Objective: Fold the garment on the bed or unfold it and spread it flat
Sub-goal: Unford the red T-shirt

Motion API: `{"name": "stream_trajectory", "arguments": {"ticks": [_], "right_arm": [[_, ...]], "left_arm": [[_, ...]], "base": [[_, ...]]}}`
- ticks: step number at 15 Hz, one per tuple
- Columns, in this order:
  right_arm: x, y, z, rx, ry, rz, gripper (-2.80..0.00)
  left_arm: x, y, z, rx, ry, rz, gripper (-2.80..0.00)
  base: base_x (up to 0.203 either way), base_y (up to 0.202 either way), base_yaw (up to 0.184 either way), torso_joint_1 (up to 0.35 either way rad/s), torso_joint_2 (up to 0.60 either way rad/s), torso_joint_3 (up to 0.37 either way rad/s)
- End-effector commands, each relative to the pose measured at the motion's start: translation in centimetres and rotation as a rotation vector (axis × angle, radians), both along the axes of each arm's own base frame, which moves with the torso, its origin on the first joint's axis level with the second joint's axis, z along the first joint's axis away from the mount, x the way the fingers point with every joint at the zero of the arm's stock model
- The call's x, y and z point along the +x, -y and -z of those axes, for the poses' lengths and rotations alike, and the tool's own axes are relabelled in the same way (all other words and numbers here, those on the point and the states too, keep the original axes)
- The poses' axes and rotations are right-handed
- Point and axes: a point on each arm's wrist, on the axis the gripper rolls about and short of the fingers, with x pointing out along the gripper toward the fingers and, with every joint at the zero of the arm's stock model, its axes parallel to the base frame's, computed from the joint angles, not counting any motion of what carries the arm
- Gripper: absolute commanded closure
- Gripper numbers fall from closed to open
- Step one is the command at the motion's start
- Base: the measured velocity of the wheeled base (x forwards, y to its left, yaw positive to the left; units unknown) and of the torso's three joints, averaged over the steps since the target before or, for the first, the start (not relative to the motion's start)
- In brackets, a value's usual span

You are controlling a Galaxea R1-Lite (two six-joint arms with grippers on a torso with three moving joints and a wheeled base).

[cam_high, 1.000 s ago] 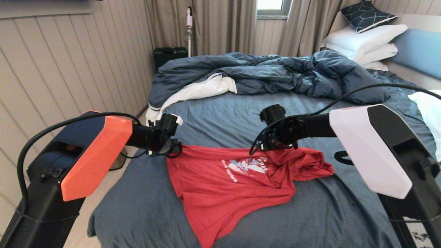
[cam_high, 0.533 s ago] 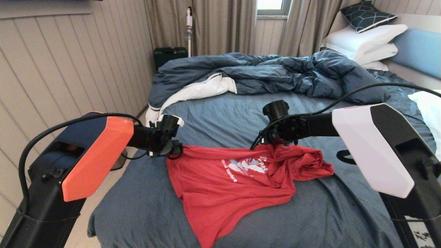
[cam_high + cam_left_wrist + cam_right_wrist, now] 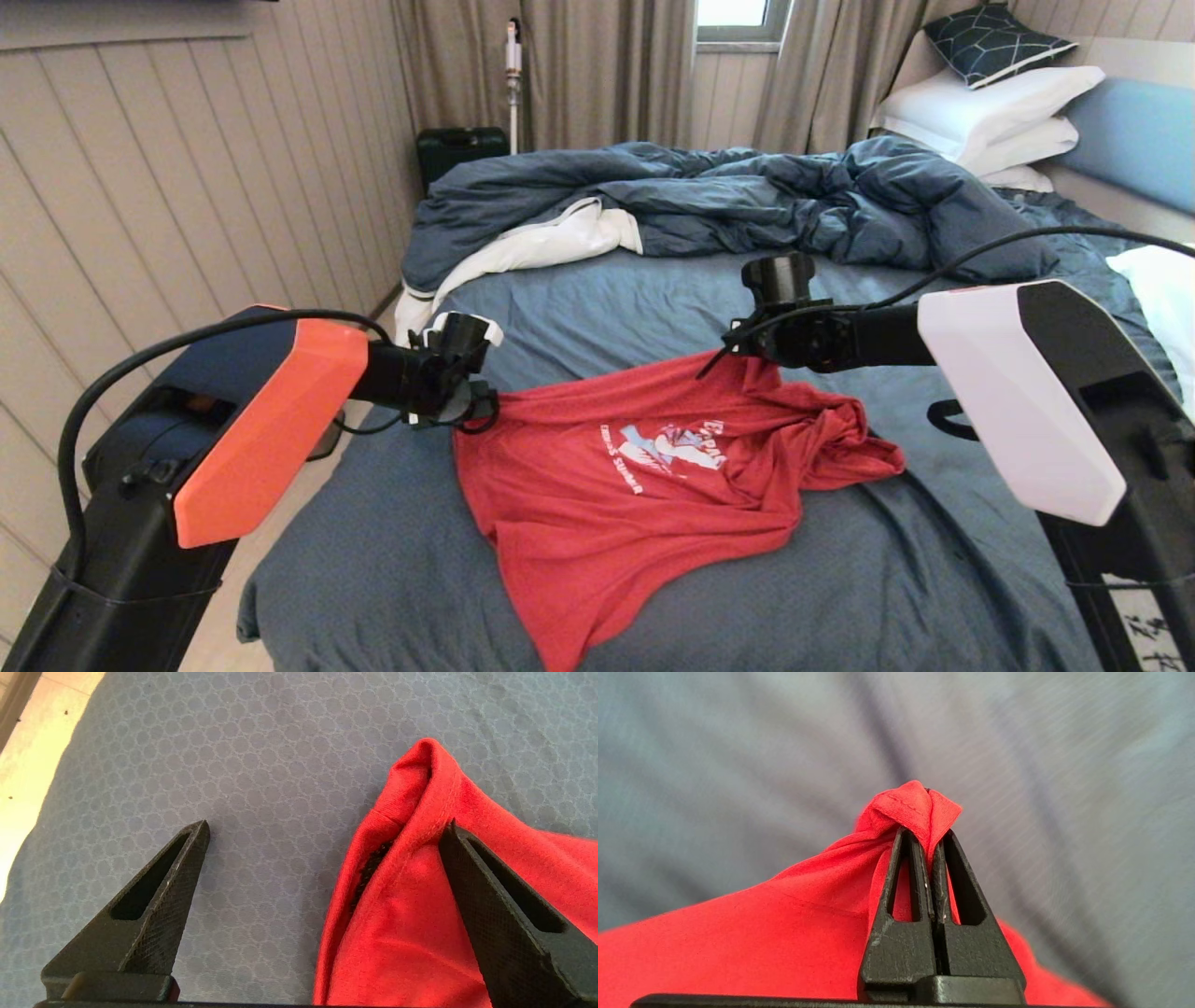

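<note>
Red short-sleeved T-shirt (image 3: 635,485) on slate-blue bed sheet (image 3: 579,308): pinched by closed right gripper (image 3: 928,833); left gripper (image 3: 322,828) held spread at its corner.

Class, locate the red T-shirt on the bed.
In the head view, the red T-shirt lies on the bed's near half, between both arms; the right claw pinches its far edge.

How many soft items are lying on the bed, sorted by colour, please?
Red: 1, the T-shirt, pinched in the right gripper
Dark blue: 1, the duvet
White: 3, two stacked pillows and another at the bed's right edge
Navy patterned: 1, the cushion
Total: 6
</note>
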Motion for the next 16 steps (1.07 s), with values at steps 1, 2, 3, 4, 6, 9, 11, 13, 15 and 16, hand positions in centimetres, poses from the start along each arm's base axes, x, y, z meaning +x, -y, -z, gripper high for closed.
{"name": "stream_trajectory", "arguments": {"ticks": [1,2,3,4,6,9,11,13,15,16], "right_arm": [[0.4,1.8,0.2,-0.003,0.004,0.043,0.00],[0.6,2.7,0.1,-0.007,0.008,0.060,0.00],[0.7,3.1,0.4,-0.010,0.007,0.066,0.00],[1.0,3.4,0.9,-0.018,0.008,0.069,0.00],[1.2,3.3,1.5,-0.031,0.000,0.060,0.00],[1.3,3.1,1.4,-0.029,0.013,0.057,-2.80],[1.2,3.0,1.0,-0.046,0.024,0.042,-2.80],[1.2,3.1,0.7,-0.050,0.026,0.039,-2.80],[1.1,3.2,0.6,-0.048,0.026,0.041,-2.80],[0.7,3.1,-0.3,-0.040,0.033,0.044,-2.80]], "left_arm": [[0.0,0.0,0.1,0.000,0.000,-0.004,-2.80],[0.0,0.0,0.0,-0.001,0.002,-0.004,-2.80],[0.0,0.0,0.0,-0.001,0.002,-0.006,-2.80],[0.0,0.0,0.0,-0.001,0.003,-0.004,-2.80],[0.0,0.0,0.0,-0.001,0.003,-0.004,-2.80],[0.1,0.0,0.0,-0.002,0.005,-0.006,-2.80],[0.1,0.0,0.1,0.000,0.002,-0.007,-2.80],[0.1,0.0,0.1,-0.001,0.003,-0.006,-2.80],[0.1,0.0,0.0,-0.001,0.005,-0.007,-2.80],[0.0,0.0,-0.1,-0.002,0.008,-0.006,-2.80]], "base": [[0.000,0.000,0.000,0.000,0.00,0.000],[0.000,0.000,0.000,0.000,0.00,0.000],[0.000,0.000,0.000,0.000,0.00,0.000],[0.000,0.000,0.000,0.000,0.00,0.000],[0.000,0.000,0.000,0.000,0.00,0.000],[0.000,0.000,0.000,0.000,0.00,0.000],[0.000,0.000,0.000,0.000,0.00,0.000],[0.000,0.000,0.000,0.000,0.00,0.000],[0.000,0.000,0.000,0.000,0.00,0.000],[0.000,0.000,0.000,0.000,0.00,0.000]]}}
